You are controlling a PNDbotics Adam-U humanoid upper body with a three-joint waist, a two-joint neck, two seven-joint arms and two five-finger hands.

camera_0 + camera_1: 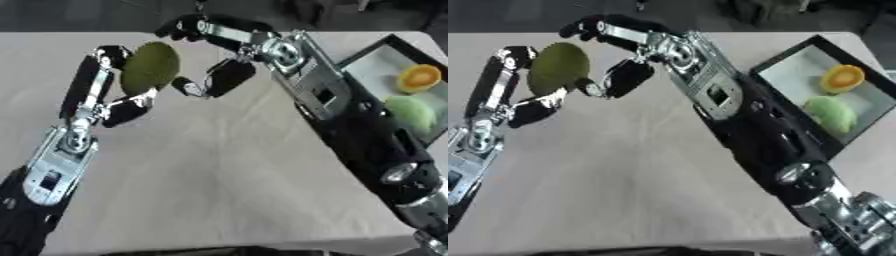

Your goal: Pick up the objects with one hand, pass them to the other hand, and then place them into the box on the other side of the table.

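Mid-handover, our left hand (118,95) fingers clasp the dark green oval fruit (150,67) as our right hand (219,60) reaches with fingers spread, while the black-rimmed box (785,57) already holds two.

I see a plain beige bench (219,165) with no pattern. The fruit (150,67) in my left hand (118,107) is dull olive green, faintly mottled. Both hands are black with silver joints; my right hand (223,55) looks the same. At the bench's right edge the box (773,61) has a black rim and a pale grey floor, holding an orange piece (841,78) and a light green piece (830,113).
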